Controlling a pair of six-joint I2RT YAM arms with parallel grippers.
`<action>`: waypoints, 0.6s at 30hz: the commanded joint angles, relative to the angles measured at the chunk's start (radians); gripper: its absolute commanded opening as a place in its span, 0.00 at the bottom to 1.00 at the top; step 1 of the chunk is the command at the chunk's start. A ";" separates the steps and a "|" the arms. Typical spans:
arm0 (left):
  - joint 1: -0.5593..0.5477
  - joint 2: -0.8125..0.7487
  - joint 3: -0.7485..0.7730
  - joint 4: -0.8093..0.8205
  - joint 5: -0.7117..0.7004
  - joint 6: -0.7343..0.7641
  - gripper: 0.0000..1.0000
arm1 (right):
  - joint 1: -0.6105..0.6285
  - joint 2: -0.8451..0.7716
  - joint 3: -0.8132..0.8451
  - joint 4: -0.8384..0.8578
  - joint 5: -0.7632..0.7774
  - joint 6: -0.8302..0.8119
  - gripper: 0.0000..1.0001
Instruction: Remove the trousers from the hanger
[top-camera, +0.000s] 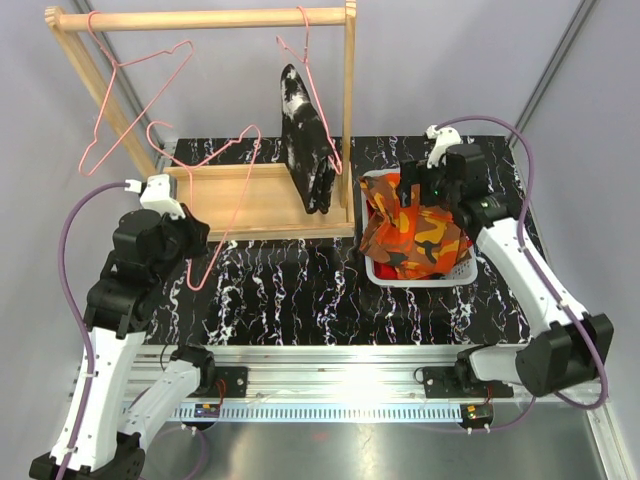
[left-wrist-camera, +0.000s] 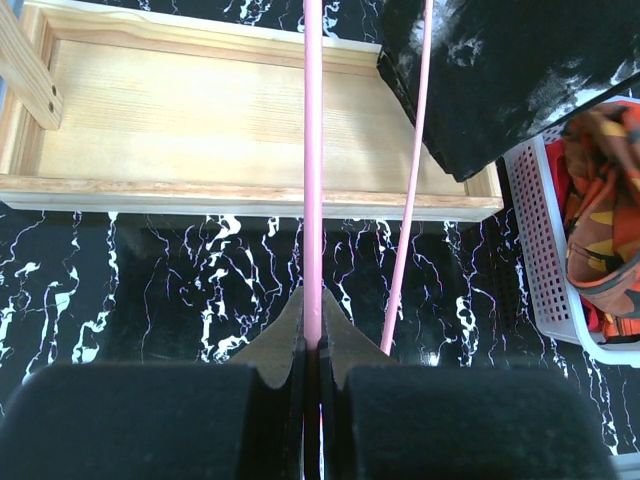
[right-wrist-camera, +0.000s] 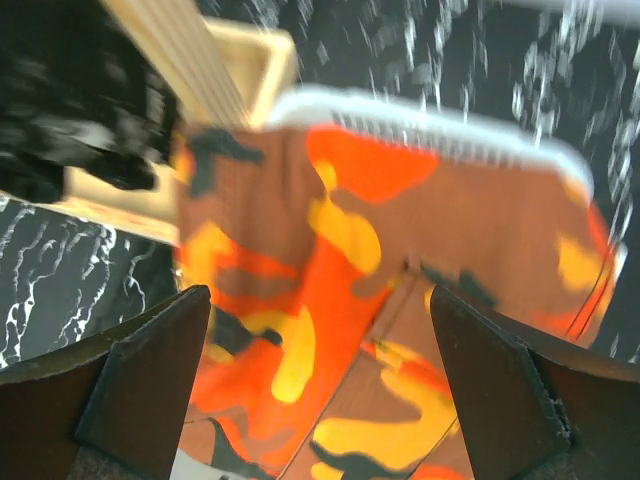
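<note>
The left end effector (left-wrist-camera: 312, 345) pinches a bare pink hanger (left-wrist-camera: 312, 180); the black splashed trousers (top-camera: 300, 130) hang beyond it to the right. The right end effector (right-wrist-camera: 318, 300), spread wide, hovers just above the orange-brown trousers (right-wrist-camera: 350, 230) in the basket (top-camera: 420, 281) and should rise clear before reaching left.

Rack (top-camera: 245, 195) sits rear-L on table (top-camera: 300, 295). Basket (top-camera: 415, 281) just R of it, trousers (top-camera: 415, 235) heaped inside. Other trousers (top-camera: 303, 135) hang from hanger (top-camera: 305, 40) at rail's (top-camera: 200, 18) R end, over rack base. 2nd hanger (left-wrist-camera: 313, 150) in front, L.
</note>
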 joint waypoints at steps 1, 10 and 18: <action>0.004 -0.008 0.038 0.020 0.037 0.019 0.00 | -0.002 0.106 -0.002 -0.181 0.144 0.147 1.00; 0.004 -0.007 0.052 0.028 0.093 0.008 0.00 | -0.002 0.563 0.064 -0.408 0.101 0.029 0.99; 0.004 0.045 0.135 -0.053 0.101 0.073 0.00 | -0.002 0.572 0.147 -0.382 0.071 -0.065 0.99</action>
